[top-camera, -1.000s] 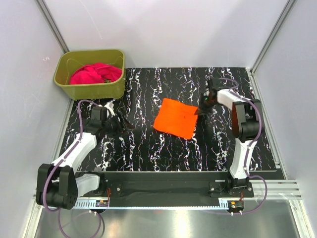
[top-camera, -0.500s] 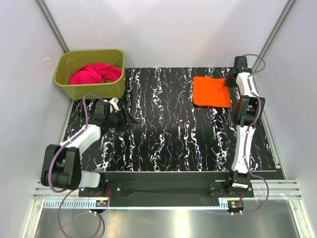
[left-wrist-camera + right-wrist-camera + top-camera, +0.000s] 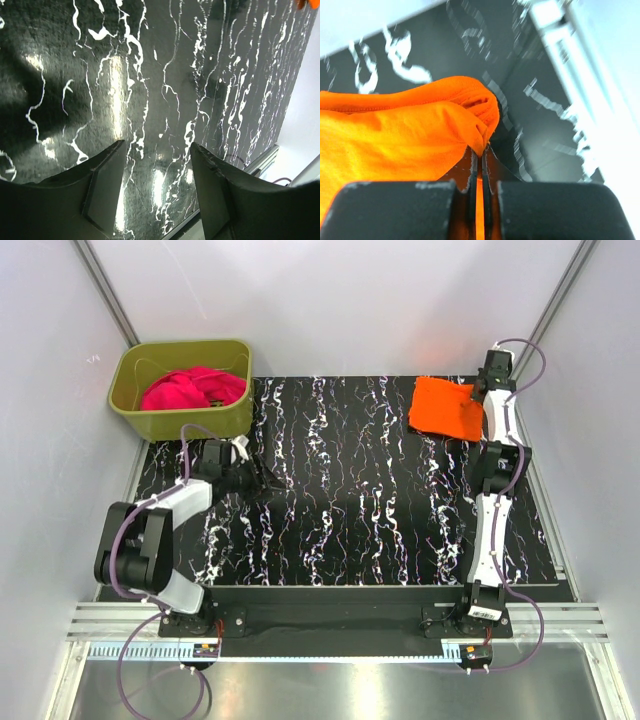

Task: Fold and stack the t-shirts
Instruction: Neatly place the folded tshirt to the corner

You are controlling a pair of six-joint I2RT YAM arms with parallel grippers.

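The folded orange t-shirt (image 3: 446, 406) lies at the table's far right corner. My right gripper (image 3: 477, 397) is shut on its right edge; in the right wrist view the orange t-shirt (image 3: 405, 135) is pinched as a thin fold between the two closed fingers of the right gripper (image 3: 478, 155). The magenta-pink t-shirt (image 3: 190, 388) lies crumpled inside the olive-green tub (image 3: 232, 421) at the far left. My left gripper (image 3: 252, 480) hovers open over bare table below the tub, and in the left wrist view the left gripper (image 3: 156, 150) holds nothing between its fingers (image 3: 107, 175).
The black marbled table (image 3: 340, 510) spans the middle. White walls close in at back and both sides. A metal rail (image 3: 330, 618) runs along the near edge between the arm bases.
My right gripper has dragged the orange t-shirt from the table's middle to the far right corner. My left gripper stayed near the tub and narrowed slightly.
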